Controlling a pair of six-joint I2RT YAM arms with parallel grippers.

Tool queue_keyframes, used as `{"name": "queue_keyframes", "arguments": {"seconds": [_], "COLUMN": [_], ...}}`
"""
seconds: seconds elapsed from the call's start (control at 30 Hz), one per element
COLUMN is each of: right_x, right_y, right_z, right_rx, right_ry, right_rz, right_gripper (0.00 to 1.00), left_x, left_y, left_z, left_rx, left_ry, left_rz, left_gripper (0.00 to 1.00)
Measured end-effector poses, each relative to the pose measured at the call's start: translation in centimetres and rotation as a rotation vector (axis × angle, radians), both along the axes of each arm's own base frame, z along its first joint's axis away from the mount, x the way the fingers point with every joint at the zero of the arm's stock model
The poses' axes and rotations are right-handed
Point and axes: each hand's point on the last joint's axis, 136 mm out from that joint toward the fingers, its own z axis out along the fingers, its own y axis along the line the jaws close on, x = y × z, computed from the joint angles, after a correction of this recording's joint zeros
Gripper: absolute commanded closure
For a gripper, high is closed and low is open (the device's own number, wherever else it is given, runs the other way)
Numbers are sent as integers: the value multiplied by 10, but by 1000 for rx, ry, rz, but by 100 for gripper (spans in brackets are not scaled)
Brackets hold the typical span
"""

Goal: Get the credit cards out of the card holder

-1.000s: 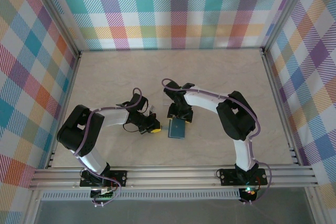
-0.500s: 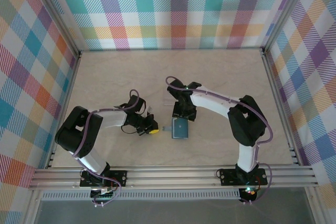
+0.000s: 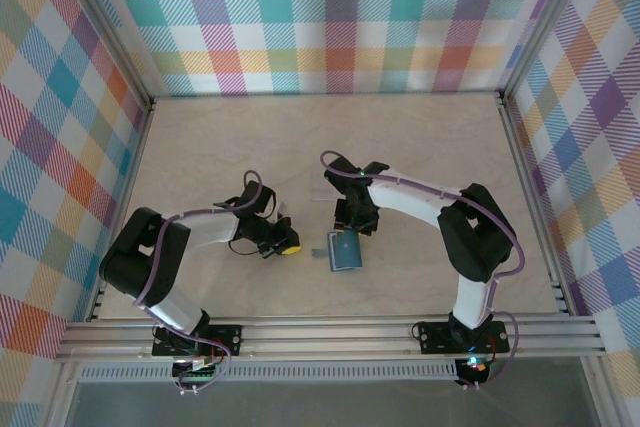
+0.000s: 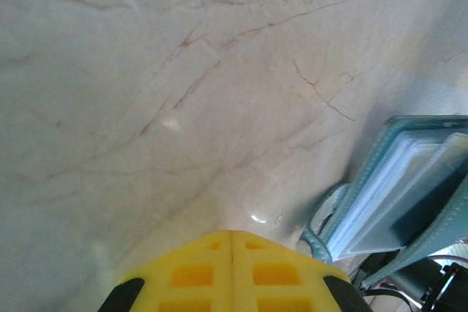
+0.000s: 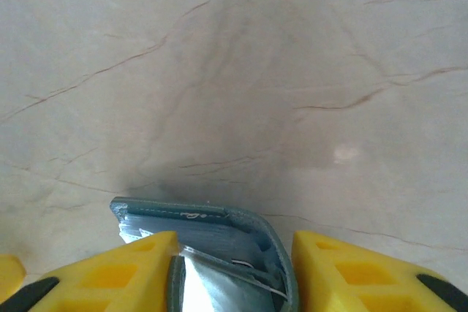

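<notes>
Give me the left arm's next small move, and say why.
Probably open the left gripper and ease toward the wallet: its jaws are shut, the right gripper seems to clamp the wallet, and the cards show at its open side.

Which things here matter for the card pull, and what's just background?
Job: card holder; credit cards tucked inside it; right gripper, jaws on the holder; left gripper, shut beside it.
Not job: marble table; plaid walls; aluminium frame.
</notes>
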Motion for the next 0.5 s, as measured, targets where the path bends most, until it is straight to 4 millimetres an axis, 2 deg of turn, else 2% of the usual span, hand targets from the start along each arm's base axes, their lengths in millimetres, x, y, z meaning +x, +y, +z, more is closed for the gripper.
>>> {"name": "queue_keyframes", "arguments": {"seconds": [0.23,0.5], "right_x": [3,10], "right_y": [24,51], "right_z": [-6,-1], "right_rx": [191,374], "right_ry": [13,19], "right_rz": [-22,-43], "right_gripper": [55,55], "left_x": [-2,-14], "left_y": [-13,-29], "left_z": [25,20], "left_rx": [-31,-35], "left_ry": [-50,-16], "left_rz": [-32,-66], "left_gripper": [93,94]}}
